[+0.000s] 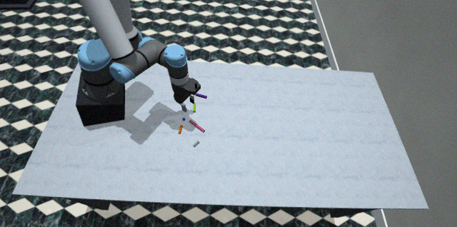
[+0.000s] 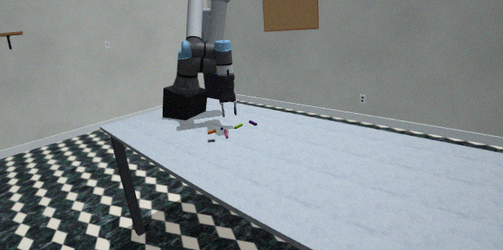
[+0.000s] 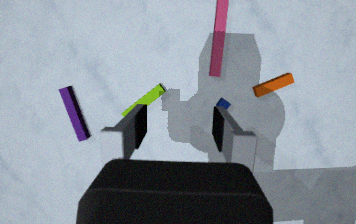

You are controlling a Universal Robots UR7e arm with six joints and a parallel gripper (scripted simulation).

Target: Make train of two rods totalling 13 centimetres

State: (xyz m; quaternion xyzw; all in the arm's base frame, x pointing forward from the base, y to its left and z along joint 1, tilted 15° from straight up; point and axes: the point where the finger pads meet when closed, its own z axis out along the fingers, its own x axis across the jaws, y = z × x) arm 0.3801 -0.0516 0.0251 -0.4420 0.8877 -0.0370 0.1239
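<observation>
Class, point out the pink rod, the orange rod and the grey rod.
pink rod [image 1: 197, 125]: top view, middle of its length.
orange rod [image 3: 273, 84]: wrist view, middle of its top face.
grey rod [image 1: 196, 143]: top view, its centre.
</observation>
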